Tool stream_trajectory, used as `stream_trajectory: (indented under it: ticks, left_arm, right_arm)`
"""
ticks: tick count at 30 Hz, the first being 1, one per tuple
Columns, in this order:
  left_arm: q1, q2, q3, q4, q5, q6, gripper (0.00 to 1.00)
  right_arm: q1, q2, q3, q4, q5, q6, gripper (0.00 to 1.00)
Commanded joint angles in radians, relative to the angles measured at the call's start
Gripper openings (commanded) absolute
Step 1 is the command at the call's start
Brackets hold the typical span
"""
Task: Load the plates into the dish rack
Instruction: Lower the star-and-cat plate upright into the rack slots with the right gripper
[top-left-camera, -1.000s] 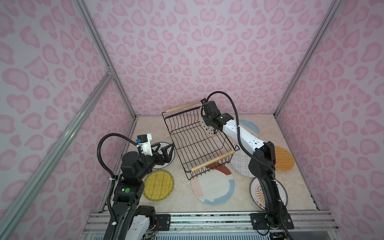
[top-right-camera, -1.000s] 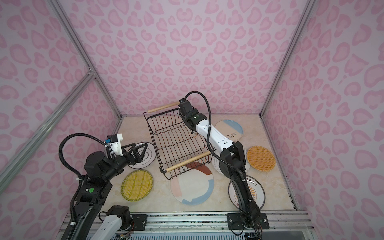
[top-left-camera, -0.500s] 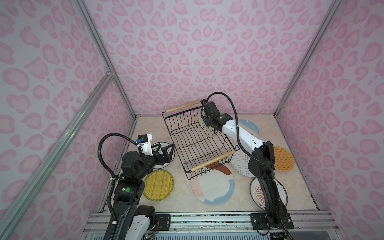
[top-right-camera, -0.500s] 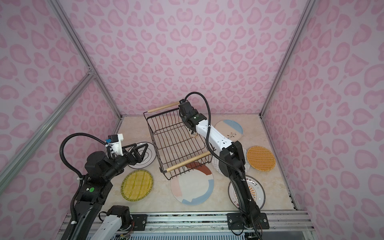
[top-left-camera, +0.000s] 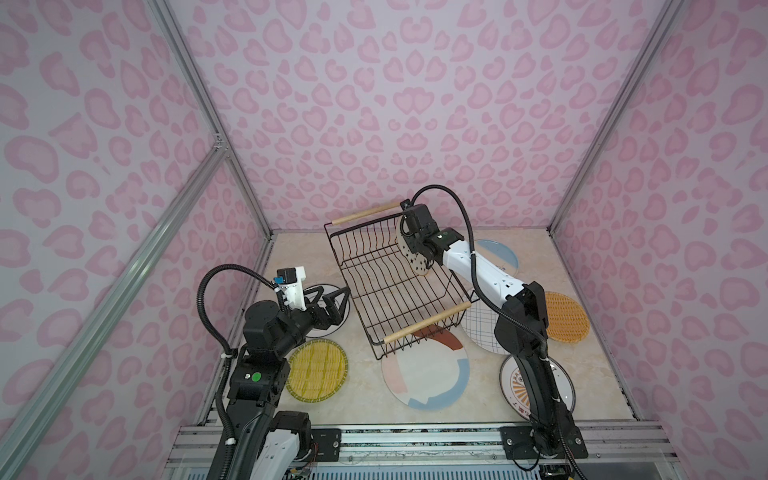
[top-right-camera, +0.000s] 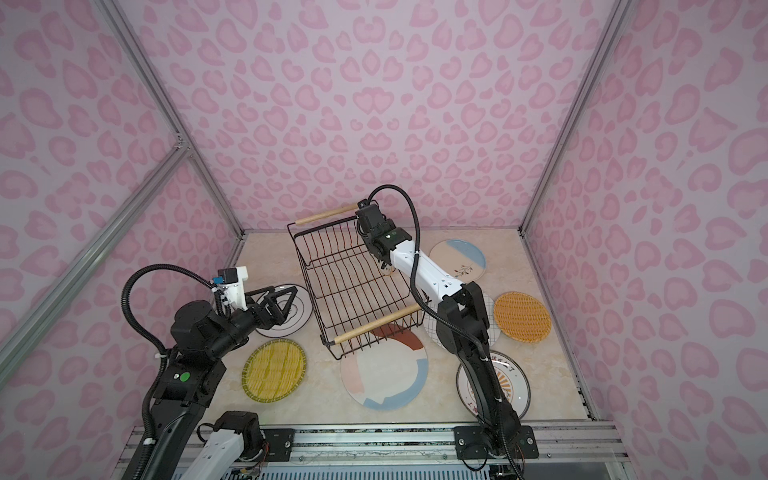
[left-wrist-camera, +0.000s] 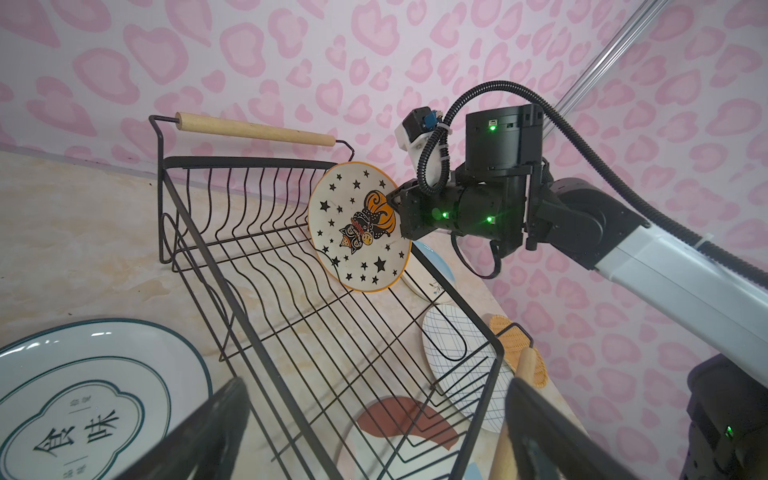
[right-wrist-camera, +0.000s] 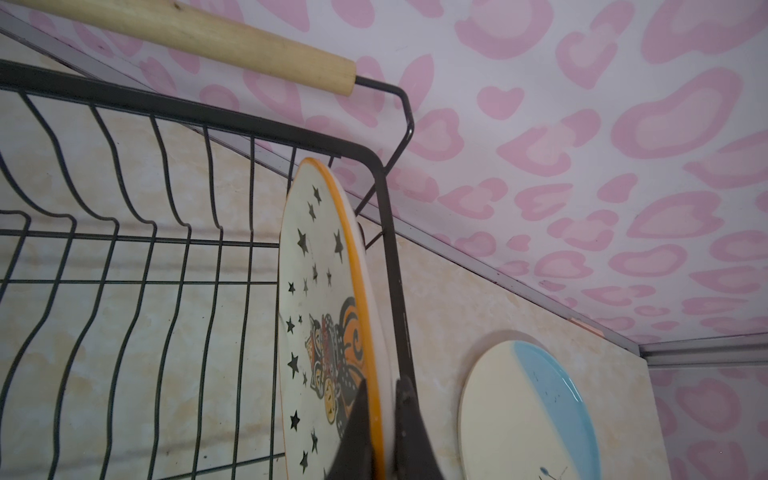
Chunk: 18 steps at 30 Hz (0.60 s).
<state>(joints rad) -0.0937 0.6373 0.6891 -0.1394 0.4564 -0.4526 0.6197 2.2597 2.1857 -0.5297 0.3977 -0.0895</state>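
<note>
Nearest my end, three plates lie flat on the beige marble-look tabletop (top-left-camera: 299, 266). On the left is the round yellow woven-look plate (top-left-camera: 318, 370). In the middle is the large round colour-blocked plate (top-left-camera: 428, 374) in pink, blue, cream and rust. On the right is the round orange sunburst plate (top-right-camera: 515, 380), half hidden behind the right arm.

Next back, the left gripper (top-left-camera: 334, 289) hangs over the round white black-rimmed plate (left-wrist-camera: 83, 395) (the one with printed characters). Its jaws are spread wide with nothing between them.

In the centre, the rectangular black wire dish rack (left-wrist-camera: 249, 161) with two pale wooden rod handles sits skewed to the table edge. The end with the near handle (top-left-camera: 428, 322) lies over the far edge of the colour-blocked plate. Right of that corner, the round white blue-gridded plate (top-left-camera: 478, 328) lies flat, partly under the rack and partly behind the right arm. The round orange woven-look plate (top-left-camera: 567, 318) lies flat just past it, toward the right wall.

Further back, the right gripper (right-wrist-camera: 382, 382) is pinched narrow on the rim of the round cream starred plate (left-wrist-camera: 357, 226), which has an orange edge and black stars. One finger sits on each face. That plate stands on edge inside the rack's far right corner, close along the right side wall. I can't tell whether its lower edge sits on the floor wires.

Farthest back, the round cream-and-blue plate (top-right-camera: 457, 259) with a sprig lies flat on the table just outside the rack's right side.
</note>
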Motion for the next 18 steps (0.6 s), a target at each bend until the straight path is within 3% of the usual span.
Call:
stream_trajectory:
  ticks: [1, 6, 11, 18]
  left_arm:
    - [0.003, -0.001, 0.001, 0.035, 0.012, -0.006, 0.98]
    - [0.005, -0.001, 0.000, 0.037, 0.013, -0.008, 0.98]
    - [0.006, -0.002, 0.000, 0.039, 0.015, -0.010, 0.98]
    - [0.010, -0.001, 0.000, 0.039, 0.016, -0.012, 0.98]
  right_arm:
    - [0.000, 0.003, 0.000, 0.068, 0.007, 0.000, 0.10]
    - [0.005, -0.004, 0.000, 0.064, 0.005, 0.004, 0.18]
    - [0.005, -0.012, 0.000, 0.063, 0.010, 0.005, 0.20]
    - [0.005, -0.034, 0.002, 0.059, 0.021, 0.012, 0.32]
